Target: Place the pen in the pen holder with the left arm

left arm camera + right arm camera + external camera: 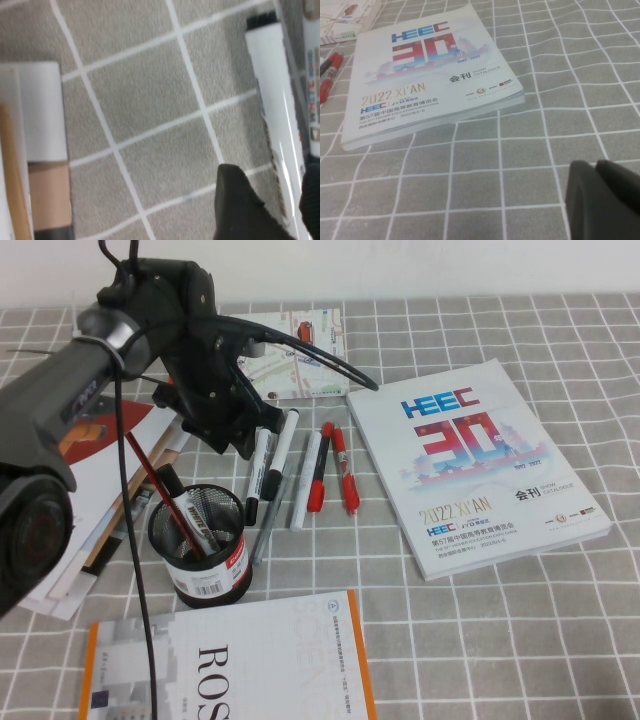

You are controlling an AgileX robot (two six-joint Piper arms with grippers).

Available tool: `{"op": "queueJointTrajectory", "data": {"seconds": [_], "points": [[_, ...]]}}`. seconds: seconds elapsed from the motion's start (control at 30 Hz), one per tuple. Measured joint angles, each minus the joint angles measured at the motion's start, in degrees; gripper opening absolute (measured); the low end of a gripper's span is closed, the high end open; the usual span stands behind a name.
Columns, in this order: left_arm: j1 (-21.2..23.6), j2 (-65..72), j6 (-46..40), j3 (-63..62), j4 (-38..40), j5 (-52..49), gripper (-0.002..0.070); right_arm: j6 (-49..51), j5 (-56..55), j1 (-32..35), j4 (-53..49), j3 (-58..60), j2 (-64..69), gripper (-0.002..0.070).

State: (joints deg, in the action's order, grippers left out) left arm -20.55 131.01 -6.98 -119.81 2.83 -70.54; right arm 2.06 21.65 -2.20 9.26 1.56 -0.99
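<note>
- One white-barrelled pen (196, 523) stands slanted inside the pen holder (203, 558), its barrel leaning against the mesh wall beside a thin red-and-black stick (150, 472) that juts out toward the far left
- The pen holder sits on the grey checked table (500, 620), between the stack of papers (95, 510) on the left and the row of loose pens on the right
- A second pen with a black cap (258, 476) lies flat on the table just right of the holder, next to another black-capped marker (280, 458), a slim grey pen (265, 532), and two red-capped pens (332, 472)
- The left gripper (232, 430) hangs above the table just behind the holder, over the tops of the lying markers; in the left wrist view a dark finger (240, 205) shows beside a white marker barrel (274, 115), with nothing pinched, though how far the fingers are spread I cannot tell
- The right gripper (604, 200) shows only in the right wrist view, low over bare table near the HEEC catalogue (425, 70); its fingers look pressed together
- An orange-edged booklet (250, 665) lies nearest the robot
</note>
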Motion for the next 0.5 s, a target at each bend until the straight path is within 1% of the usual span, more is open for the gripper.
{"op": "queueJointTrajectory", "data": {"seconds": [0.27, 0.5], "points": [[-0.2, 1.2, -0.2, -0.1, -0.3, 1.9, 0.0251, 0.0, 0.0, 0.0, 0.0, 0.0, 0.0, -0.0015], [-2.2, 3.9, -0.4, -0.1, -2.3, 2.0, 0.0253, 0.0, 0.0, 0.0, 0.0, 0.0, 0.0, -0.0015]]}}
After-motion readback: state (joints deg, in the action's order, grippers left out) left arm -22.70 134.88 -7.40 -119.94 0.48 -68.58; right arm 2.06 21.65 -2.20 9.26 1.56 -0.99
